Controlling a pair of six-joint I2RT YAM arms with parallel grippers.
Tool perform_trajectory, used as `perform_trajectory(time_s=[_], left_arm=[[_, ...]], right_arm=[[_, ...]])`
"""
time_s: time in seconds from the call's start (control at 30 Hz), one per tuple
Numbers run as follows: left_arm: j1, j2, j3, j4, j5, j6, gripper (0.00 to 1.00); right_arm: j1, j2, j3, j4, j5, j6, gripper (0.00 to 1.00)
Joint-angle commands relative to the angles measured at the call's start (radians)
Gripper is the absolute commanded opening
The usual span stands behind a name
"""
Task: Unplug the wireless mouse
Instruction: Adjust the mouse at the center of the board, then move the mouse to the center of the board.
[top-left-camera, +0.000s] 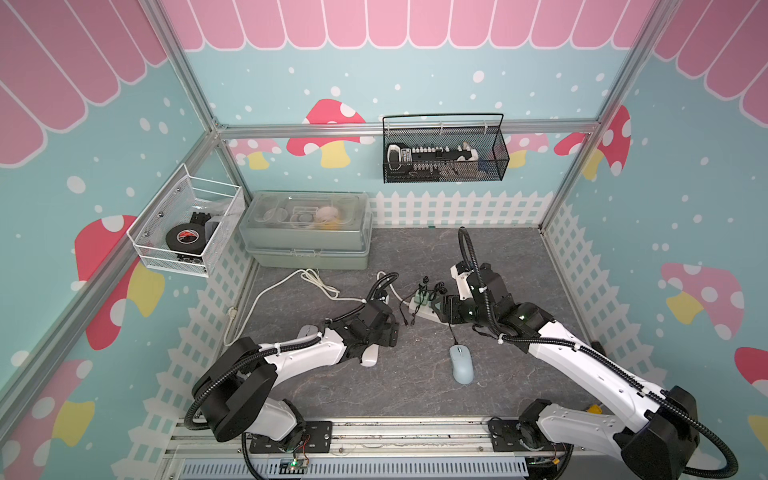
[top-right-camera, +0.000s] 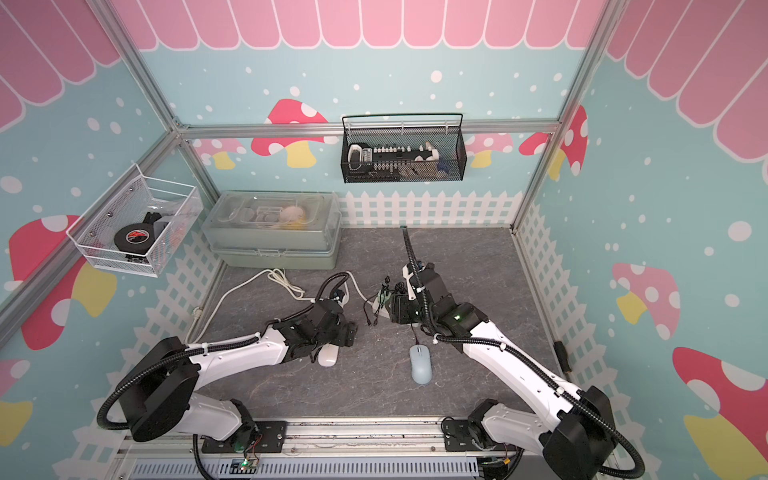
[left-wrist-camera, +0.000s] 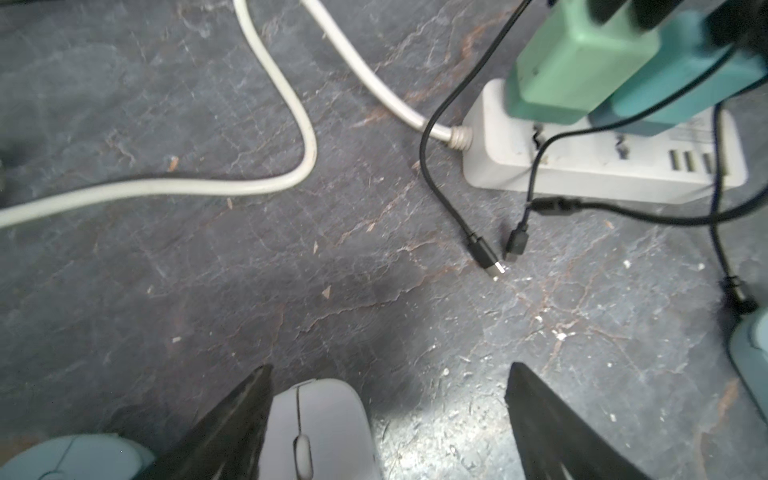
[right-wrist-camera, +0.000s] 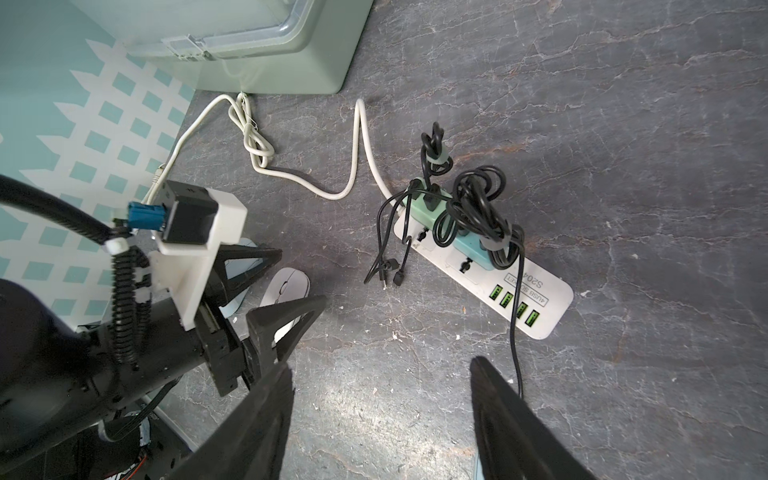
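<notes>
A pale blue mouse (top-left-camera: 462, 365) (top-right-camera: 420, 365) lies mid-table with a black cable (top-left-camera: 451, 332) plugged into its front. The cable runs to the white power strip (top-left-camera: 419, 307) (right-wrist-camera: 478, 282). My right gripper (right-wrist-camera: 382, 365) (top-left-camera: 442, 309) hangs open over bare table next to the strip's near end, holding nothing. My left gripper (left-wrist-camera: 390, 370) (top-left-camera: 390, 332) is open too. A white mouse (left-wrist-camera: 320, 428) (top-left-camera: 370, 355) lies between its jaws against one finger; the other finger is well clear. The blue mouse's plug (left-wrist-camera: 737, 293) shows in the left wrist view.
A third pale mouse (top-left-camera: 307, 331) lies beside the left arm. Two loose black cable ends (left-wrist-camera: 486, 257) rest near the strip. Its white cord (top-left-camera: 291, 286) loops toward a green plastic box (top-left-camera: 307, 232) at the back. Wire baskets (top-left-camera: 187, 228) (top-left-camera: 444, 153) hang on the walls.
</notes>
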Motion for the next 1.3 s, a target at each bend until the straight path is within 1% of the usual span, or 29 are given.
perform_trajectory(time_s=[0.0,0.07,0.13,0.2,0.27,0.3,0.37,0.5,0.67,0.7,0.8,0.93,1.07,1.17,1.27], left_arm=[[0.000,-0.025,0.050,0.015,0.063,0.046,0.86],[-0.015,-0.017,0.055,0.026,0.133,0.054,0.86],[-0.057,-0.003,0.057,0.028,0.170,0.079,0.86],[-0.116,0.005,0.064,0.016,0.139,0.105,0.86],[-0.167,0.009,0.077,-0.015,0.067,0.114,0.86],[-0.176,0.008,0.080,-0.025,0.051,0.110,0.86],[-0.177,-0.005,0.065,-0.015,0.031,0.094,0.86],[-0.175,-0.044,0.035,0.034,-0.029,0.076,0.86],[-0.161,-0.073,0.027,0.042,-0.108,0.061,0.87],[-0.154,-0.082,0.023,0.043,-0.116,0.057,0.87],[-0.135,-0.115,-0.005,0.075,-0.120,0.046,0.87],[-0.109,-0.154,-0.035,0.096,-0.116,0.033,0.87],[-0.094,-0.170,-0.055,0.101,-0.115,0.021,0.87],[-0.087,-0.180,-0.060,0.095,-0.111,0.021,0.87],[-0.075,-0.184,-0.064,0.091,-0.109,0.021,0.88]], right_arm=[[0.004,-0.019,-0.028,-0.016,0.046,-0.021,0.67],[0.003,-0.033,-0.039,-0.041,0.079,-0.018,0.67],[-0.004,-0.043,-0.049,-0.073,0.116,-0.004,0.67],[-0.015,-0.046,-0.056,-0.109,0.134,0.003,0.67],[-0.024,-0.047,-0.061,-0.170,0.137,0.003,0.66],[-0.026,-0.049,-0.069,-0.201,0.140,0.003,0.65],[-0.027,-0.069,-0.099,-0.247,0.141,0.015,0.65],[-0.030,-0.138,-0.181,-0.308,0.096,0.074,0.64],[-0.028,-0.200,-0.344,-0.267,-0.083,0.162,0.61],[-0.029,-0.203,-0.367,-0.254,-0.117,0.175,0.61],[-0.028,-0.211,-0.406,-0.229,-0.157,0.199,0.66],[-0.028,-0.202,-0.417,-0.189,-0.172,0.206,0.69],[-0.027,-0.139,-0.420,-0.138,-0.193,0.202,0.69],[-0.028,-0.078,-0.403,-0.139,-0.181,0.191,0.69],[-0.028,-0.052,-0.383,-0.142,-0.155,0.187,0.70]])
